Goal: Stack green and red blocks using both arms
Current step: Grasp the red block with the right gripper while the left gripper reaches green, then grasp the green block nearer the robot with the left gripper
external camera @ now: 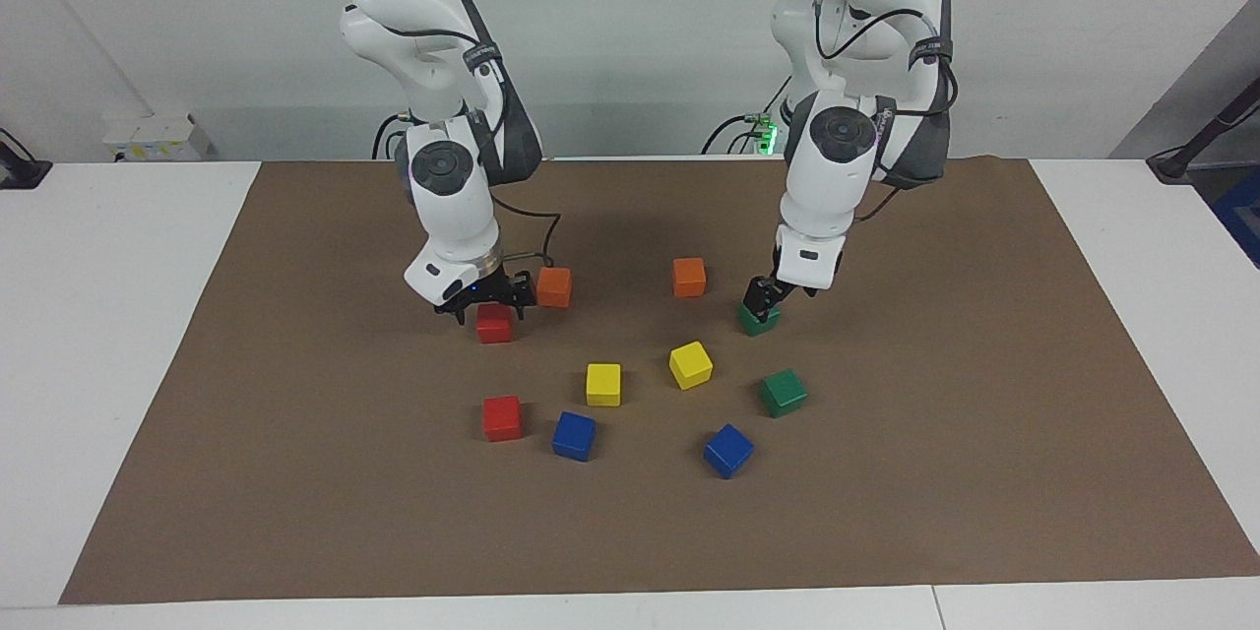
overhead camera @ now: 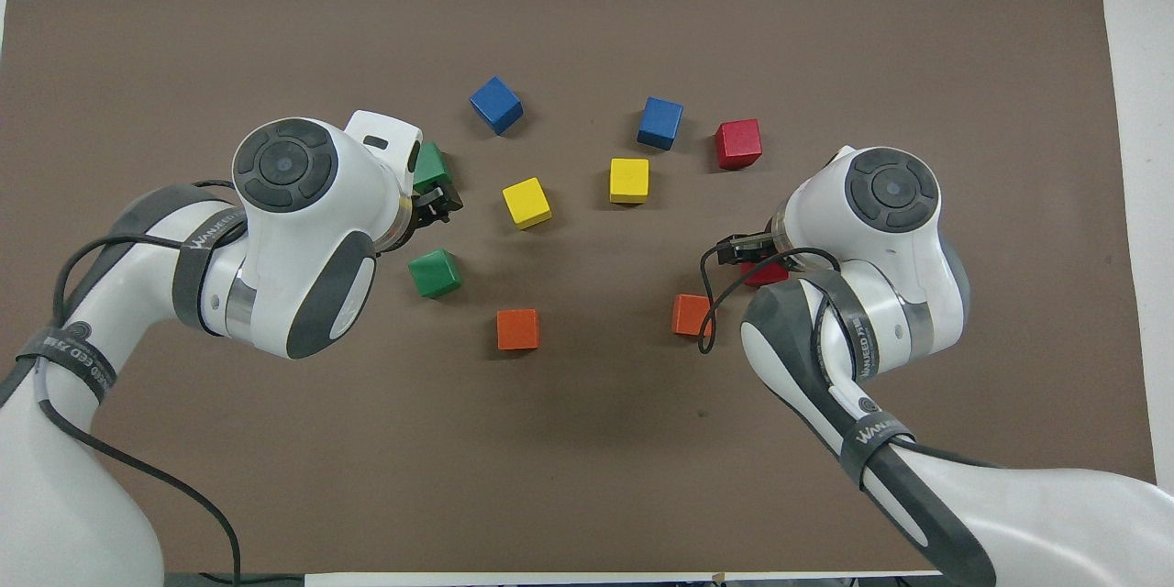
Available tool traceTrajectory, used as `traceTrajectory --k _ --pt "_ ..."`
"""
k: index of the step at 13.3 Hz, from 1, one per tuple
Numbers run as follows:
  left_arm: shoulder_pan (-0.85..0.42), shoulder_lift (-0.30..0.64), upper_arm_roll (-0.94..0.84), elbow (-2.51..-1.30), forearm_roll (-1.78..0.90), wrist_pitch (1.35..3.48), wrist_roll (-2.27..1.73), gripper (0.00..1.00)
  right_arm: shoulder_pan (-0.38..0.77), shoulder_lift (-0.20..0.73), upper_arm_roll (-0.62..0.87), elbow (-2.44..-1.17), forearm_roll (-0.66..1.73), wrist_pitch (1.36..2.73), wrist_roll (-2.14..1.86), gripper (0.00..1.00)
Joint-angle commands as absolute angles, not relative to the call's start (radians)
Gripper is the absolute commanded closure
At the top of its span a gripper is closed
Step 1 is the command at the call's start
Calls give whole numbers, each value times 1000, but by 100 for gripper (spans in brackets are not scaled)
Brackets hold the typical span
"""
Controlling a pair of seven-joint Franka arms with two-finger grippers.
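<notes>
In the facing view, the left gripper (external camera: 762, 300) hangs several centimetres above the nearer green block (external camera: 758, 319) with its fingers spread, while the right gripper (external camera: 486, 299) hangs just above the nearer red block (external camera: 495, 324), fingers spread, beside an orange block (external camera: 554, 286); the other green block (external camera: 784, 393) and the other red block (external camera: 502, 418) lie on the brown mat (external camera: 295, 472) farther from the robots. In the overhead view, the left gripper (overhead camera: 438, 202) shows between the 2 green blocks (overhead camera: 435, 273), and the right arm covers most of the nearer red block (overhead camera: 767, 273).
</notes>
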State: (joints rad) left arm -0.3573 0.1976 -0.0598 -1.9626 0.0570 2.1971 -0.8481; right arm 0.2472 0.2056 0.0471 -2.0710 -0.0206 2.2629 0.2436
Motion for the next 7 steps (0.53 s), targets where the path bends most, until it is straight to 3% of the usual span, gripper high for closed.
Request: traceTrajectory --k 1,7 --pt "-373 189 -48 -2028 77 2282 -847 0 244 199 51 -2097 -14 2296 258 0" --pt "-394 209 -49 -2066 77 2301 -745 0 235 198 51 -2108 -15 2298 247 0"
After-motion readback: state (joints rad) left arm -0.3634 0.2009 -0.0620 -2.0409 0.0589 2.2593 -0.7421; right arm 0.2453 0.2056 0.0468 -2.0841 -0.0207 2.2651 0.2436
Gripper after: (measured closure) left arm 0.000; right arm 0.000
